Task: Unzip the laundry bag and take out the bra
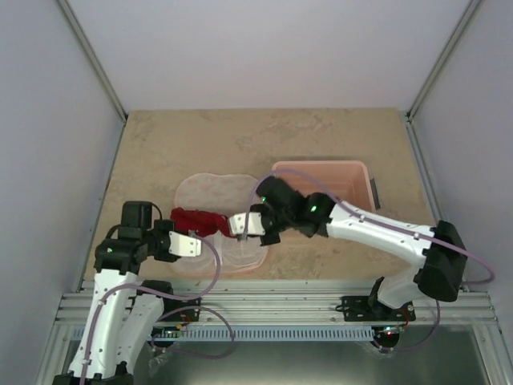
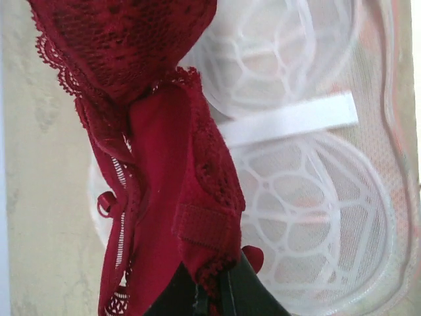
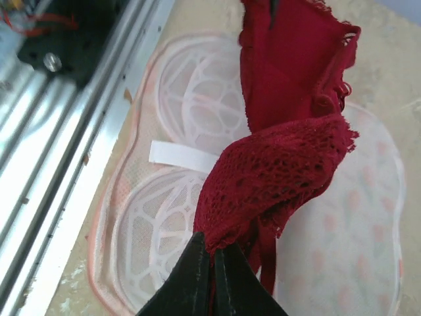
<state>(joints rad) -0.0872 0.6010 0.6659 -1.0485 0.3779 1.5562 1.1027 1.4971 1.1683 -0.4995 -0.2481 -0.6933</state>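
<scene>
The laundry bag (image 1: 215, 191) lies open and flat on the table, its whitish lining and white cup frames showing in the left wrist view (image 2: 309, 217) and the right wrist view (image 3: 158, 230). The dark red bra (image 1: 196, 220) hangs stretched between both grippers above the open bag. My left gripper (image 1: 195, 244) is shut on one end of the bra (image 2: 164, 171). My right gripper (image 1: 238, 225) is shut on the other end of the bra (image 3: 276, 171). Both sets of fingertips are pinched tight on the lace.
A pink rectangular plastic tub (image 1: 329, 178) stands just behind the right arm, to the right of the bag. The metal rail at the table's near edge (image 3: 72, 125) runs close beside the bag.
</scene>
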